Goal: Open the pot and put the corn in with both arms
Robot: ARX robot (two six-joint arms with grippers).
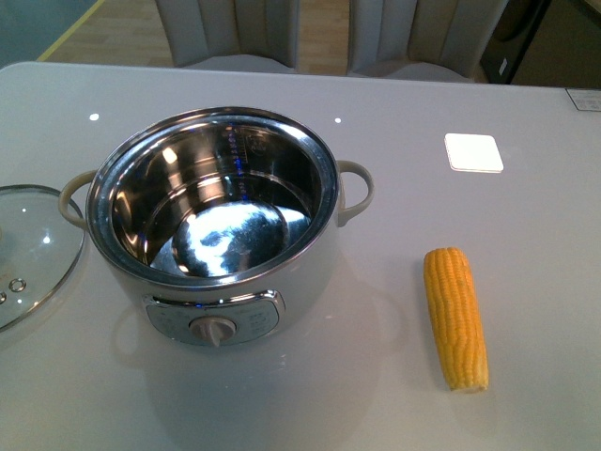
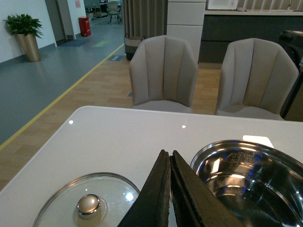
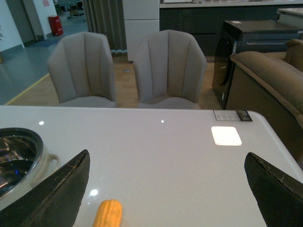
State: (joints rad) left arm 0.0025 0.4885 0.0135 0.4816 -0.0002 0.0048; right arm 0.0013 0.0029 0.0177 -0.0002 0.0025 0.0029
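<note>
White tabletop (image 1: 376, 395): the corn (image 1: 456, 319) lies right of the pot (image 1: 302, 271), framed by your right gripper (image 3: 166, 156), spread wide; your left gripper (image 2: 169, 155), by the pot, is pressed closed, empty.

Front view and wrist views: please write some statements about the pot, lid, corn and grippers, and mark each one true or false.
1. The lid sits on the pot. False: it lies on the table beside the pot.
2. The corn lies on the table, apart from the pot. True.
3. The pot holds food. False: it is empty.
4. The left gripper is open. False: it is shut, holding nothing.
5. The right gripper is open. True.
</note>
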